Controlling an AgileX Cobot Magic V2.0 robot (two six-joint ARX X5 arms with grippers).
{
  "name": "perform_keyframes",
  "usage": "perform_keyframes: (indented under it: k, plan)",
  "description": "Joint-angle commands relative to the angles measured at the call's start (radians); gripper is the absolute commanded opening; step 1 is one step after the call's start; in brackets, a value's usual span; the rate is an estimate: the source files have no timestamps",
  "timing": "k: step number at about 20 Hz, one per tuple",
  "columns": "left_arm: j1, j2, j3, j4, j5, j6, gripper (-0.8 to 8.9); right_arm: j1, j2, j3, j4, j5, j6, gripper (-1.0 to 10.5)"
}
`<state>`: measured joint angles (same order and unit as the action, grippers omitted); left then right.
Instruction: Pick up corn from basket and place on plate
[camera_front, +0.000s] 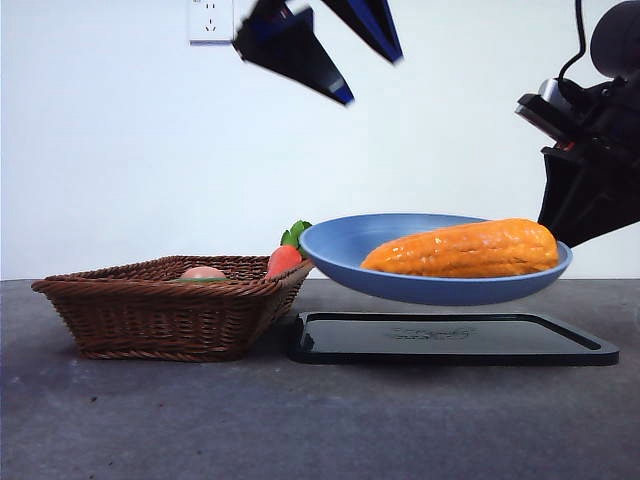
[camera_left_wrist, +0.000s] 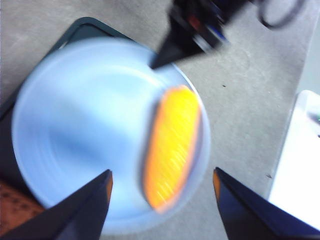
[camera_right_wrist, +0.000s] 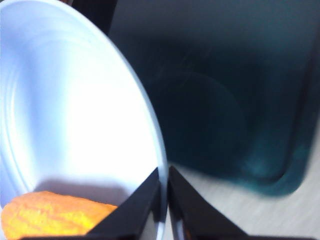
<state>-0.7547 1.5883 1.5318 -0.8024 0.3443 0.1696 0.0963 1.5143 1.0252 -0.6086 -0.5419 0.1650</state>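
One corn (camera_front: 465, 249), a glossy orange-yellow cob with lengthwise ridges and blunt tapered ends, is lying on its side in the right half of the single light-blue plate (camera_front: 345, 245). The plate is hanging clear above one flat black tray (camera_front: 450, 338), not touching it. The right gripper (camera_right_wrist: 163, 197) is pinching the plate's right rim, jaws pressed together on it. The left gripper (camera_left_wrist: 160, 192) is hovering high above the plate with jaws spread wide, holding nothing. One brown woven basket (camera_front: 165, 310) is sitting at the left, containing one peach-coloured item (camera_front: 203, 272) and one carrot (camera_front: 285, 256) at its right rim.
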Motion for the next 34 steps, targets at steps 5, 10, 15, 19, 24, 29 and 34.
perform_keyframes:
  k: [5, 10, 15, 19, 24, 29, 34]
  plan:
    - [-0.003, -0.098, 0.018, -0.013, 0.003, -0.007, 3.27, -0.039, 0.229, 0.233, -0.018, -0.006, -0.001, 0.0]
    - [-0.003, -0.126, 0.018, -0.014, 0.003, -0.022, 3.27, -0.042, 0.39, 0.332, -0.019, -0.008, 0.0, 0.0]
    - [-0.003, -0.126, 0.018, -0.014, 0.003, -0.029, 3.26, -0.042, 0.457, 0.336, 0.0, -0.006, 0.0, 0.0]
    - [-0.003, -0.126, 0.018, -0.014, 0.003, -0.032, 3.26, -0.042, 0.457, 0.336, -0.013, -0.008, 0.0, 0.8]
    - [-0.002, -0.126, 0.018, -0.014, 0.003, -0.032, 3.26, -0.045, 0.445, 0.337, -0.029, -0.007, 0.0, 2.1]
    - [0.016, -0.126, 0.018, -0.018, 0.002, -0.032, 3.26, -0.098, 0.345, 0.337, -0.113, -0.007, -0.014, 2.1]
    - [0.03, -0.126, 0.018, -0.018, 0.002, -0.032, 3.25, -0.12, 0.137, 0.337, -0.243, -0.008, -0.077, 2.1]
